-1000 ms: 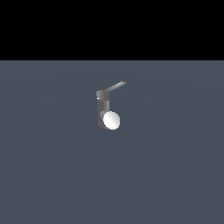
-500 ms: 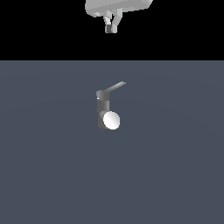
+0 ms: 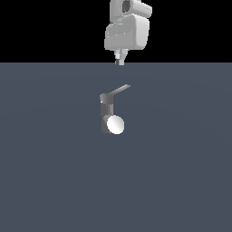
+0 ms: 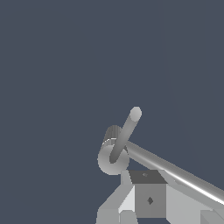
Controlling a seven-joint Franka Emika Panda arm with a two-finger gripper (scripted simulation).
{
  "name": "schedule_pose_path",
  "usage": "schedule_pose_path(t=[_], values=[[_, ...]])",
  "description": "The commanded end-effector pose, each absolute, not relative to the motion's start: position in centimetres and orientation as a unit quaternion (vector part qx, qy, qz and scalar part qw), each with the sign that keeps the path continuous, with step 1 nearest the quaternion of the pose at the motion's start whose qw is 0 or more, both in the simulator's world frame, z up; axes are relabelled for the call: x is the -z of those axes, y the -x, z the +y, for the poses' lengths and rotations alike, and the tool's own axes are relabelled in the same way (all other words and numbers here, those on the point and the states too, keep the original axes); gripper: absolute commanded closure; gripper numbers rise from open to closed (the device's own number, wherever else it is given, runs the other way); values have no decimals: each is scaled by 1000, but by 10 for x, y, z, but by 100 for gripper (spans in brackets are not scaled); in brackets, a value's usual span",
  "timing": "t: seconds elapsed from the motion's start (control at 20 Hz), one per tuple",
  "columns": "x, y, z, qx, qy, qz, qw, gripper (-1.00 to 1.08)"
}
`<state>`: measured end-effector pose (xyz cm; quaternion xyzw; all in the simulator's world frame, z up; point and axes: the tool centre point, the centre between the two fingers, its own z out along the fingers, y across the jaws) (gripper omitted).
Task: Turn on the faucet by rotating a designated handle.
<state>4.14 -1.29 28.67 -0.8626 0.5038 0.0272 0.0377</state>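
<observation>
The faucet (image 3: 108, 114) is a short grey upright cylinder on the dark floor, with a stubby spout ending in a white round face (image 3: 116, 124). The handle (image 3: 120, 90), a thin light-grey bar, sticks out from its top toward the exterior view's right. My gripper (image 3: 119, 60) hangs above and behind the handle, apart from it, fingers close together and empty. In the wrist view the faucet (image 4: 113, 156) sits just past my gripper (image 4: 127, 210), and the handle (image 4: 175, 171) runs as a long shiny bar beside the fingers.
A flat dark grey-blue floor (image 3: 181, 172) spreads all around the faucet. The white arm and hand (image 3: 127, 31) hang over its far edge against a black background.
The arm has come down into the exterior view from the top, toward the faucet. One second ago it was out of view. The faucet and handle have not moved.
</observation>
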Motion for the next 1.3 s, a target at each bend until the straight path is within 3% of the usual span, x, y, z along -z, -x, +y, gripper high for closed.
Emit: schedule_pose_path(t=[0.0,0.6,1.25], values=[[-265,-55,-17,-24,843,537,31,108],[-193,-91,-33,-4,774,633,4,108],[-181,-90,-37,0,763,646,0,108]])
